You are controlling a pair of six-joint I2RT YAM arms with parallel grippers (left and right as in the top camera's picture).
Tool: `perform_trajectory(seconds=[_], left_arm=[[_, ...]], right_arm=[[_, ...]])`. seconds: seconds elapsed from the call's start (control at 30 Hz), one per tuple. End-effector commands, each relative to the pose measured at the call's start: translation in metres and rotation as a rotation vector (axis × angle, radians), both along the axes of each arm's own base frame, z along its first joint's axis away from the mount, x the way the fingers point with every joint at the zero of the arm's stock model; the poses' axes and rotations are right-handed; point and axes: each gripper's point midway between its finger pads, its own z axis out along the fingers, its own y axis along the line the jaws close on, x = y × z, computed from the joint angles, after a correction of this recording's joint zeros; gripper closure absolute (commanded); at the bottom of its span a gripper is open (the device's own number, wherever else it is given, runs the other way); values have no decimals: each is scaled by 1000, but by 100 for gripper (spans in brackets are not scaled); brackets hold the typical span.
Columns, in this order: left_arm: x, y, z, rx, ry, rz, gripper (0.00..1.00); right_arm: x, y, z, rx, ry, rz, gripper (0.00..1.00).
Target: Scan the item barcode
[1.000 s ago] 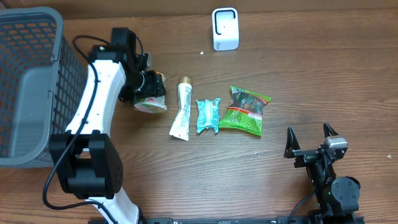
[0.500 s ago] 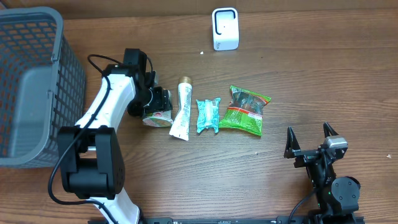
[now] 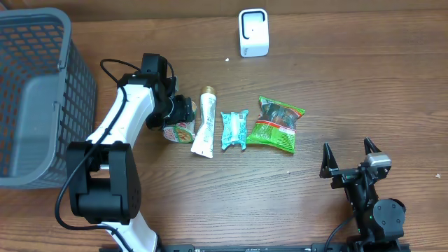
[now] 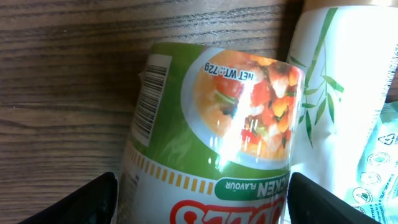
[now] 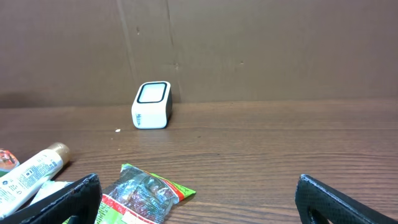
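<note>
Green cup [image 4: 205, 112], "NET WT: 72g", left hand [image 4: 203, 182] astride, grip unclear, right hand [image 3: 346, 147] wide.

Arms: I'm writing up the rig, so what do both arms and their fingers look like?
The left arm has white, rounded links with black joints and base, and a thin black cable loops along it. The right arm is all black, with a small grey block on top. Each arm's fingers are black and tapering.

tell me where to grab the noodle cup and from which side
Grip the noodle cup across its round body, coming from above. It lies on its side, the barcode on its wall should stay uncovered, and the tube crowds one flank.
</note>
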Motion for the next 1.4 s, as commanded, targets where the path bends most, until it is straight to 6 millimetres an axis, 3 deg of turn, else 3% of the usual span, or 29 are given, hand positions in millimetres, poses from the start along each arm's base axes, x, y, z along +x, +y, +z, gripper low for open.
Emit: perform_trajectory(seconds=[0.0, 0.17, 0.37, 0.6, 0.77, 1.0, 1.13, 1.27, 1.37], left_arm=[[-2, -1, -1, 2, 5, -15, 22], [0, 4, 4, 14, 4, -11, 18], [17, 20, 39, 70, -34, -15, 8], [41, 38, 131, 173, -149, 3, 4], [41, 36, 203, 158, -249, 10, 4], [11, 32, 273, 129, -331, 9, 5], [-18, 35, 296, 136, -356, 13, 7], [-47, 43, 326, 167, -447, 39, 0], [-77, 50, 346, 184, -507, 91, 0]], right_arm=[[0, -2, -1, -3, -8, -11, 0], [0, -2, -1, -3, -8, -11, 0], [0, -2, -1, -3, -8, -11, 0], [0, -2, -1, -3, -8, -11, 0], [0, -2, -1, -3, -8, -11, 0], [0, -2, -1, -3, -8, -11, 0], [0, -2, -1, -3, -8, -11, 0], [0, -2, -1, -3, -8, -11, 0], [0, -2, -1, -3, -8, -11, 0]])
